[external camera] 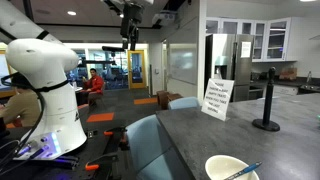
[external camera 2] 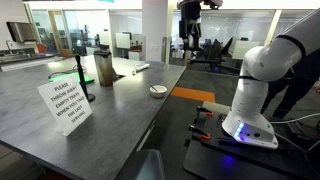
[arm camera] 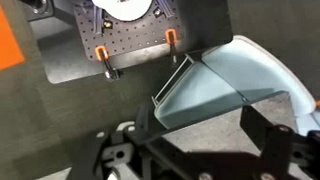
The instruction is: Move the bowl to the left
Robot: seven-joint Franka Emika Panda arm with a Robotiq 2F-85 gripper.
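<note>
The cream-white bowl (external camera: 230,167) sits on the grey counter at the near edge, with a thin blue utensil (external camera: 244,171) leaning over its rim. In an exterior view it shows small near the counter's edge (external camera 2: 158,90). My gripper (external camera: 130,30) hangs high in the air, far from the bowl, and also shows at the top of an exterior view (external camera 2: 190,28). In the wrist view its dark fingers (arm camera: 205,140) are spread apart and empty, above a light blue chair (arm camera: 230,85) and the floor. The bowl is out of the wrist view.
A white paper sign (external camera: 216,98) (external camera 2: 65,105) stands on the counter (external camera: 250,135). A black post (external camera: 268,100) (external camera 2: 82,78) and a metal cup (external camera 2: 103,68) stand beyond it. The white robot base (external camera: 50,90) (external camera 2: 255,95) stands on a black plate beside the counter.
</note>
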